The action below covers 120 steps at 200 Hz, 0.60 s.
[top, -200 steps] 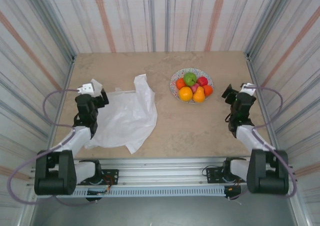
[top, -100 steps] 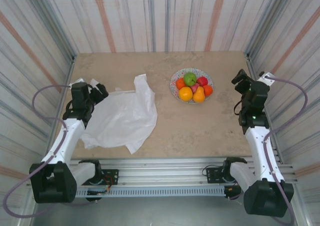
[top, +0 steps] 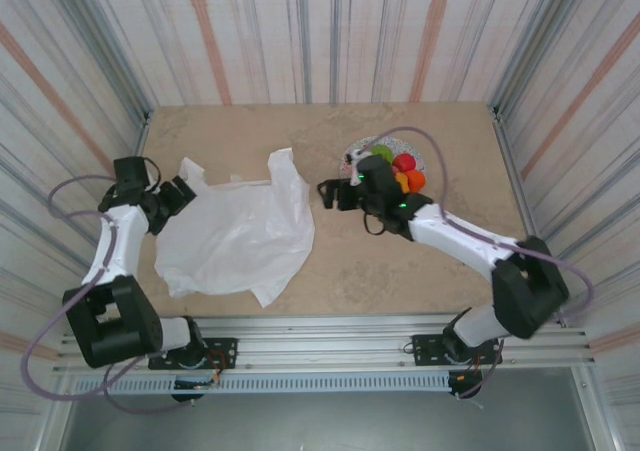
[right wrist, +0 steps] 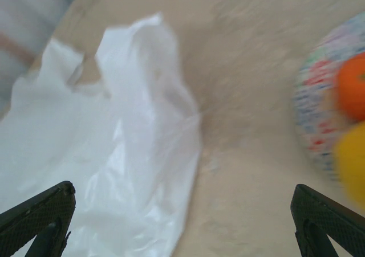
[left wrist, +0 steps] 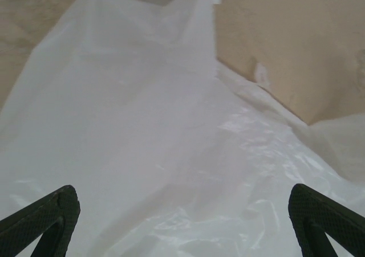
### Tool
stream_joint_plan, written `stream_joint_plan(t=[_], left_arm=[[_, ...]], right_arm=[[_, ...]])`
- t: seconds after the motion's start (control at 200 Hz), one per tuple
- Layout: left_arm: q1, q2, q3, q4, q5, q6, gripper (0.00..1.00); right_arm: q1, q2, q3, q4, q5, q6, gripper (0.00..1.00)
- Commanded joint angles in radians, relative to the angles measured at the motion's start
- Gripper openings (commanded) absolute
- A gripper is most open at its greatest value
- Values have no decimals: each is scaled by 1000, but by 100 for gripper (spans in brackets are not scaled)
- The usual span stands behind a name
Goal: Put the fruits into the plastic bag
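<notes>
The plastic bag (top: 240, 236) lies flat on the left half of the table (top: 400, 261), handles toward the far side, and the fruits (top: 404, 163) sit heaped on a plate (top: 353, 157) to its right. A handle should probably be pinched and lifted first to open the mouth. The left gripper (top: 178, 193), jaws wide and empty, hovers at the bag's far-left edge, arm bent outward; the right gripper (top: 330, 193), equally wide, points between bag and plate, arm stretched across.

A beige, marbled tabletop (top: 400, 276) sat enclosed by corrugated walls (top: 300, 31) (grey-white stripes, some orange), a metal rail (top: 330, 339) along its near edge.
</notes>
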Motion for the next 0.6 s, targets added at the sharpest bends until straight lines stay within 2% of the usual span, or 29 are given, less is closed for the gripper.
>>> stream_joint_plan(t=[0.0,0.23,0.351,0.471,0.596], left_arm=[[67,72,52,-88,23,38,97],[70,224,111,-78,-110,57,96],[69,330,152,-102,-112,100,89],[69,394,164,-102,-73,119,80],[68,433,177,-96,-43,124,66]], right_arm=[[50,130,100,-32,-26,-49,99],[56,412,290,-54,-65,16,93],[53,497,367,-60,-98,18,86],[55,554,426,-70,-119,41,72],[56,585,457,-70,-128,69,49]])
